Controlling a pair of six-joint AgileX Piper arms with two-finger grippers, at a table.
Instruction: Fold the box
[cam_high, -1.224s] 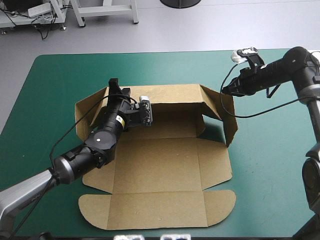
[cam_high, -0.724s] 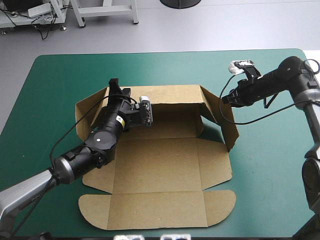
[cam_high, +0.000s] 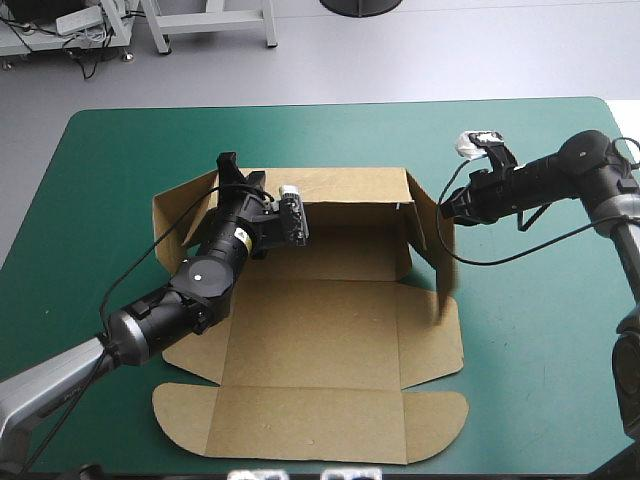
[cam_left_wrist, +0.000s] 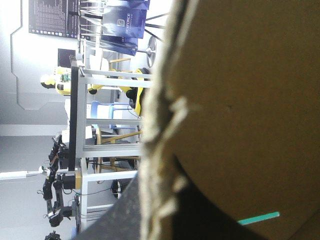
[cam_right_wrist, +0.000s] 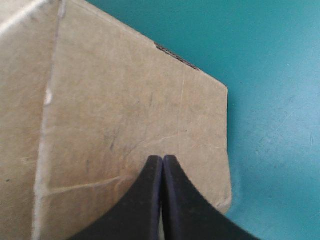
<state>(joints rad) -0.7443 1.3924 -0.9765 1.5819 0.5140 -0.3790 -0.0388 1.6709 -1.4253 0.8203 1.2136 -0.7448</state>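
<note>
Folding stood partway on the box (cam_high: 320, 340): lay on the teal-green cover (cam_high: 100, 160) between the two grippers, near panels flat, far wall and right flap raised. Gripped at the far wall's left corner by the left gripper (cam_high: 242, 173); in the left wrist view, board edge ran between its black fingers, clamped on it. Touched on the right flap's outer face by the right gripper (cam_high: 444, 210); fingers (cam_right_wrist: 150, 200) pressed together in one arch, told only by the right wrist view. Showed flat near panels and rounded front flap from above alone. Against just before: right flap stood steeper, nearly edge-on rather than leaning outward; right gripper sat closer in; front flap lay lower toward the near edge.
</note>
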